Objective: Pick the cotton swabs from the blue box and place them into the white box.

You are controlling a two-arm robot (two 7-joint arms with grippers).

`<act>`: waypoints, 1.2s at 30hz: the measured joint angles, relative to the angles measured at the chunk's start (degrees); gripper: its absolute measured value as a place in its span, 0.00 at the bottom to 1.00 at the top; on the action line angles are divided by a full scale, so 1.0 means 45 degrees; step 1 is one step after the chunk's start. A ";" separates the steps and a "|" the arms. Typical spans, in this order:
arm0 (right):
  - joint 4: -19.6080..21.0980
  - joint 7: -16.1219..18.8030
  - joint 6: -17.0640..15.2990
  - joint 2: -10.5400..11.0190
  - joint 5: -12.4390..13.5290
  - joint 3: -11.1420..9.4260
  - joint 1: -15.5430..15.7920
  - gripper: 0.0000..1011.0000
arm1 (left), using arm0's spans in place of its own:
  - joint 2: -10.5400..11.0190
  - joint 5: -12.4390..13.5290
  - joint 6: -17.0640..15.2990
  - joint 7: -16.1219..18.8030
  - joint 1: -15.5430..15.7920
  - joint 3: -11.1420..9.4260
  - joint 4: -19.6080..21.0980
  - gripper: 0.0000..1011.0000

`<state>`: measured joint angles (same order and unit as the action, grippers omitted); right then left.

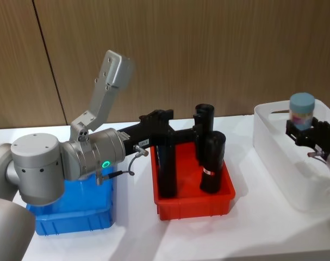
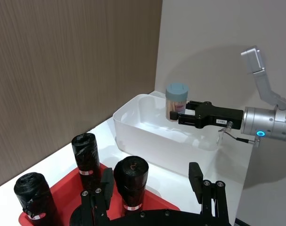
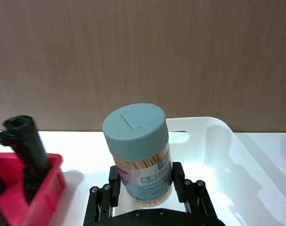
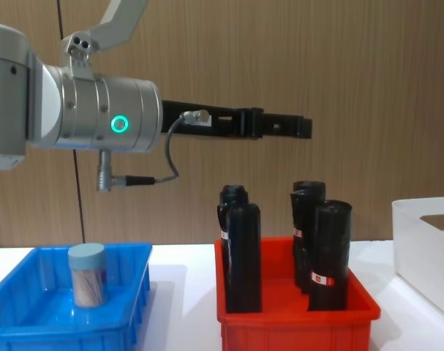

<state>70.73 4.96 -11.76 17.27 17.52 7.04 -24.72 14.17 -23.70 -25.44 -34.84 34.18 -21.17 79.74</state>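
My right gripper [image 1: 304, 130] is shut on a tub of cotton swabs [image 1: 302, 111], a clear tub with a pale blue lid held upright above the white box [image 1: 276, 157]. The right wrist view has the tub [image 3: 139, 155] between the fingers [image 3: 179, 176], over the box's far half. From the left wrist view, the held tub [image 2: 176, 100] hangs over the white box [image 2: 133, 123]. Another tub of cotton swabs [image 4: 87, 274] stands in the blue box [image 4: 31, 322]. My left gripper [image 4: 300, 126] is open, high over the red bin.
A red bin [image 1: 194, 204] with several tall black cylinders [image 1: 212, 163] stands between the blue box [image 1: 72, 215] and the white box. The left arm's body [image 1: 72, 157] hangs over the blue box. A wood-panelled wall runs behind the white table.
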 joint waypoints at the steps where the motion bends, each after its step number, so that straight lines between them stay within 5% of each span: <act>1: -0.0075 -0.0014 -0.0027 0.0000 -0.0038 -0.0010 -0.0049 0.66 | 0.0000 0.0000 0.0001 0.0000 0.0000 0.0000 0.0000 0.99; 25: -0.3033 0.0117 -0.0660 -0.0156 -0.0966 -0.0045 -0.1857 0.66 | 0.0000 0.0000 0.0001 -0.0001 0.0000 -0.0001 0.0000 0.99; 36: -0.3611 0.0170 -0.0635 -0.0197 -0.1130 -0.0065 -0.2187 0.96 | -0.0001 0.0000 0.0001 -0.0001 0.0000 0.0000 0.0000 0.99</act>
<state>54.48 5.73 -14.62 16.39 12.43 6.75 -34.57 14.17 -23.70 -25.44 -34.84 34.18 -21.17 79.74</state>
